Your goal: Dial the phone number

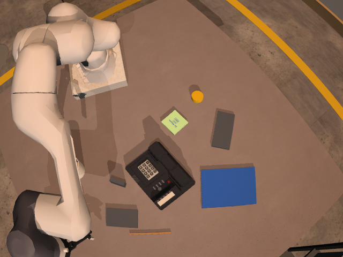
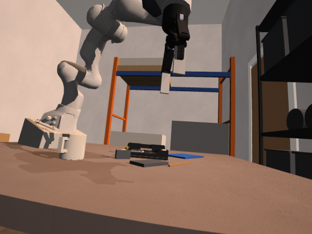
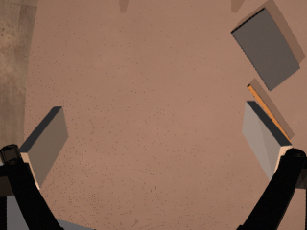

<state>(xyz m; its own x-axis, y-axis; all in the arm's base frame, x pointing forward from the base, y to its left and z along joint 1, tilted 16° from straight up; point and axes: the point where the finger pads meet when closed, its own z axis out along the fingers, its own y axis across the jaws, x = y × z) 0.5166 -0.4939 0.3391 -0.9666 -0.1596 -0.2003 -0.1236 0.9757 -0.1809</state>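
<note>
The black desk phone [image 1: 159,176] [image 2: 148,151] lies on the brown table [image 1: 166,55], with its handset [image 1: 169,166] in the cradle. Its pale keypad [image 1: 148,169] faces up. The green note [image 1: 174,121] lies flat just behind the phone; its writing is too small to read. My gripper [image 2: 172,80] [image 3: 153,119] is open and empty. It hangs high above the table, off to the side of the phone near the flat grey block. In the overhead view it is mostly hidden under the arm. The phone and the note do not show in the wrist view.
A flat grey block [image 1: 121,217] [image 2: 148,163] [image 3: 265,48] and an orange strip [image 1: 150,232] [image 2: 179,164] [image 3: 264,105] lie near the phone. A small grey block [image 1: 117,181], a blue mat [image 1: 228,187] [image 2: 185,156], another grey block [image 1: 223,129] and an orange cylinder [image 1: 197,96] surround it.
</note>
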